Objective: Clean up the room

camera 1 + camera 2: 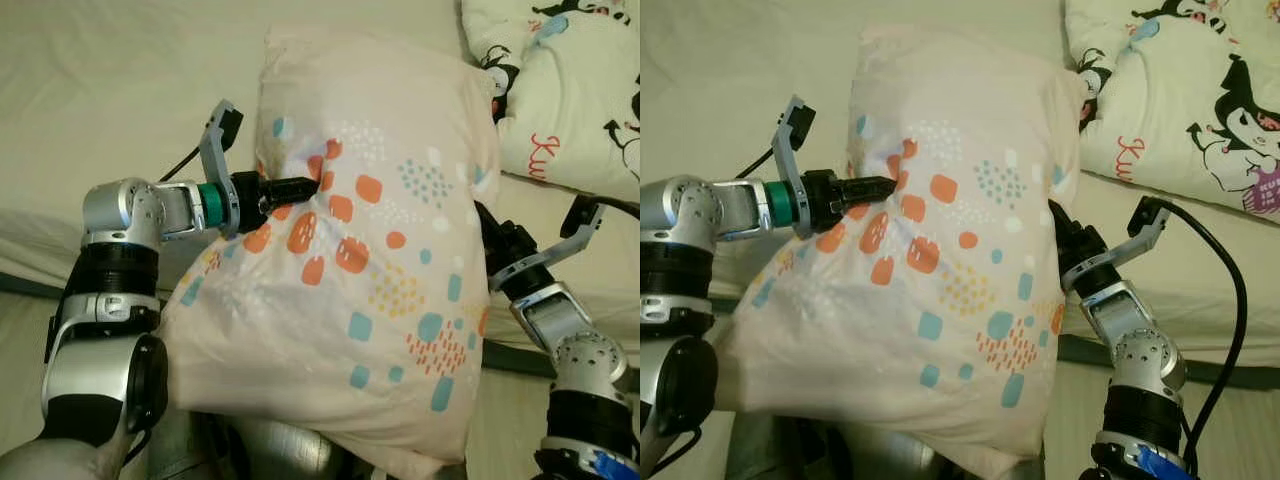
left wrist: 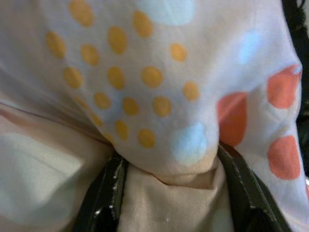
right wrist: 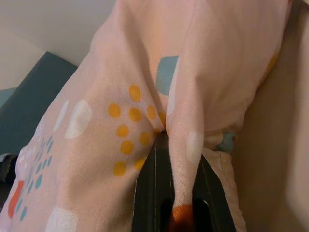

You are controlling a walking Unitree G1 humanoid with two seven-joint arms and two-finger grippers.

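A pale pink pillow [image 1: 370, 250] printed with orange, teal and yellow spots is held up over the bed between my two arms. My left gripper [image 1: 305, 187] presses into its left side, and the left wrist view has the pillow cloth [image 2: 169, 183] pinched between the black fingers [image 2: 104, 193]. My right gripper [image 1: 485, 235] is at the pillow's right edge; the right wrist view has a fold of the fabric [image 3: 181, 145] clamped between its fingers [image 3: 149, 188]. The pillow's lower end hangs in front of my body.
A cream bed sheet [image 1: 110, 90] spreads behind the pillow. A white cartoon-print pillow [image 1: 1180, 100] lies at the back right on the bed. The dark bed frame edge [image 1: 1230, 372] runs along the lower right, with a black cable [image 1: 1225, 290] looping from the right arm.
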